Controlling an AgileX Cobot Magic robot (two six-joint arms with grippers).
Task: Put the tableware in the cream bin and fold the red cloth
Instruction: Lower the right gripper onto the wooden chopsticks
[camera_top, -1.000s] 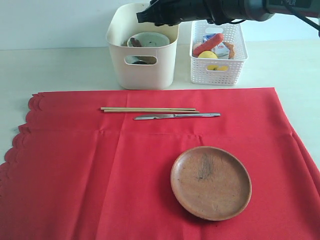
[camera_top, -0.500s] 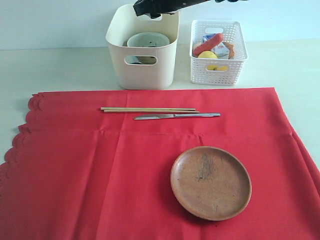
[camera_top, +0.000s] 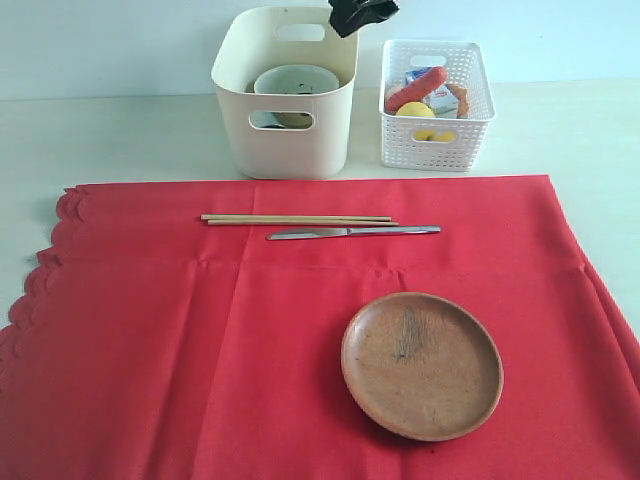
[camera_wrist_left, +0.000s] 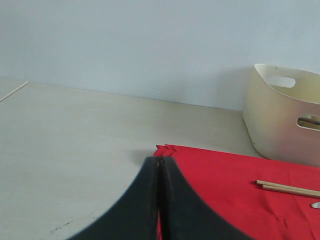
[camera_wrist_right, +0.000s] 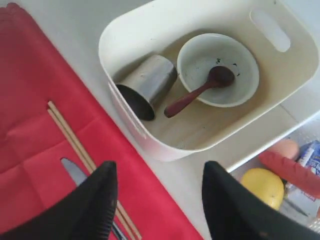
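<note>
Three of the six pieces are in the bin (camera_top: 290, 150). The cup (camera_wrist_right: 145, 85) lies on its side, the bowl (camera_wrist_right: 200, 60) sits beside it, and the spoon (camera_wrist_right: 195, 95) rests with its head in the bowl and its handle running down towards the cup.

Three pieces are left, all on the cloth (camera_top: 200, 340). The chopsticks (camera_top: 298, 219) lie side by side near its far edge, the knife (camera_top: 352, 232) lies just beside them on the nearer side, and the plate (camera_top: 422, 365) sits well apart from both, towards the near right.

The cloth lies spread flat, unfolded, with its scalloped edge on the left. I judge the folding can't start until those three pieces are off it, so the tableware is about half done and the fold is not begun.

My right pincer (camera_wrist_right: 157, 200) hangs high over the bin, released, with its jaws wide apart and nothing between them. My left pincer (camera_wrist_left: 160, 200) is clenched on nothing, high by the cloth's scalloped corner. The basket (camera_top: 437, 150) of food beside the bin is no part of my job.
</note>
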